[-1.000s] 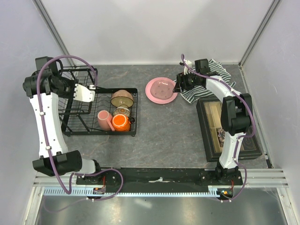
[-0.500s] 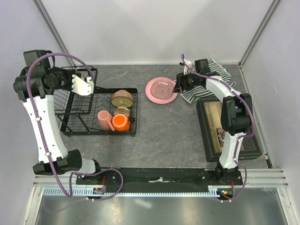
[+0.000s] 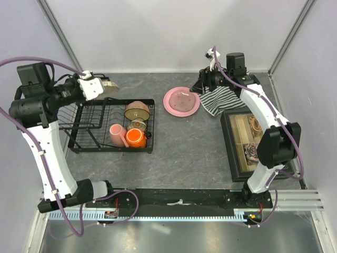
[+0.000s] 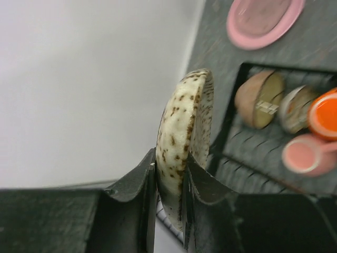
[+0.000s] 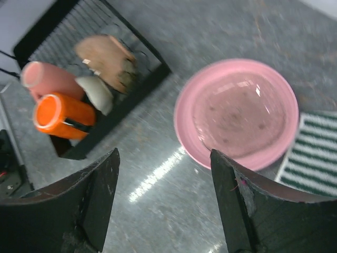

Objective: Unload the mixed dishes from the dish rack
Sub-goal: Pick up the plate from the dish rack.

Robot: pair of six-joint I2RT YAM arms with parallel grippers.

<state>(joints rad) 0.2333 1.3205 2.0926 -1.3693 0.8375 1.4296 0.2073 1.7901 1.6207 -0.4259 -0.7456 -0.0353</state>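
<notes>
Your left claw [image 4: 169, 169] is pinching the small patterned oval dish [image 4: 188, 126] by its thin rim, with the dish rack [image 3: 113, 150] lying below it, so a slip is threatening breakage, while your right claw [image 5: 163, 156] is hanging spread.

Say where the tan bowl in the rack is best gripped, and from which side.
Probably best: take the tan bowl by the uppermost stretch of its rim, coming straight down from above and pinching across its wall. It stands on edge in the rack, so the rim is thin and exposed on top, while the floral bowl crowds its near side.
</notes>
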